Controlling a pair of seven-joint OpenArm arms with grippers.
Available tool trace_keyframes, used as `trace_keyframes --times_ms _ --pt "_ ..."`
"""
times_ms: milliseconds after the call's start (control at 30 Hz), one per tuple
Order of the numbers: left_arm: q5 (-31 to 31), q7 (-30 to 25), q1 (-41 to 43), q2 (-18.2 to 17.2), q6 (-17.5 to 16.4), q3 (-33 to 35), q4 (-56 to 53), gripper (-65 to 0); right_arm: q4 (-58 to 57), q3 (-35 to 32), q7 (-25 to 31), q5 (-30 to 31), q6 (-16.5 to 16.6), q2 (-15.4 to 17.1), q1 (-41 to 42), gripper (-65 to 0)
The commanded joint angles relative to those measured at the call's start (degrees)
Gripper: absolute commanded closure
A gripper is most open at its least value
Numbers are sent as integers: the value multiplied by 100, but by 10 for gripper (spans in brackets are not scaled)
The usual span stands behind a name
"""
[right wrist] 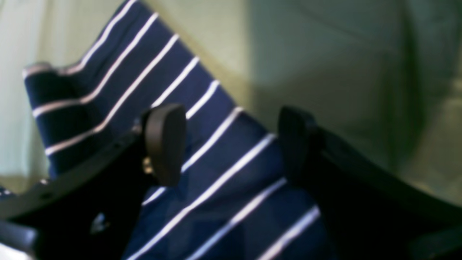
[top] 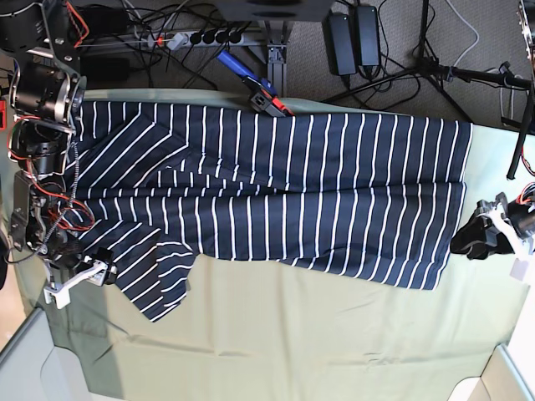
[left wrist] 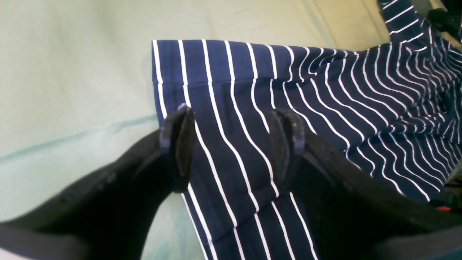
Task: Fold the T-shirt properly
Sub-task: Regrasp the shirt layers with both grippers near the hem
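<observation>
Two grippers, left [left wrist: 234, 144] part open and right [right wrist: 231, 144] open, over the T-shirt [top: 276, 200] (long axis side to side).

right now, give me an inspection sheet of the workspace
surface: pale green cloth over the table, lightly creased
job's things: T-shirt spread lengthwise, half folded, sleeve sticking out toward the right arm
clutter: blue-handled tool at the far edge
grippers: left gripper jaws part open over the hem; right gripper jaws open over the sleeve
cables: power strip, adapters and leads on the floor behind
surroundings: tripod legs on grey carpet
</observation>
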Motion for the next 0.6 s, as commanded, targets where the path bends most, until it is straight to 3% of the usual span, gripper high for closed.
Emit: trace_keyframes --times_ms 0,300,433,500,567 --pt "-96 -118 -94 -129 -95 -59 81 -359 96 -35 127 15 310 59 173 -409" --pt "-90 -138 -94 -127 -95 -59 79 -359 98 -164 -26 133 315 -184 177 -407" --pt "297 -525 -94 -127 -95 -59 79 -359 98 -164 -28 131 313 -227 177 -406" --pt "444 -660 -94 -127 -95 -57 72 -359 98 -164 -28 131 313 -227 175 -356" --pt "538 -756 -94 -125 -95 -52 63 -359 98 -164 -26 131 313 -219 173 -216"
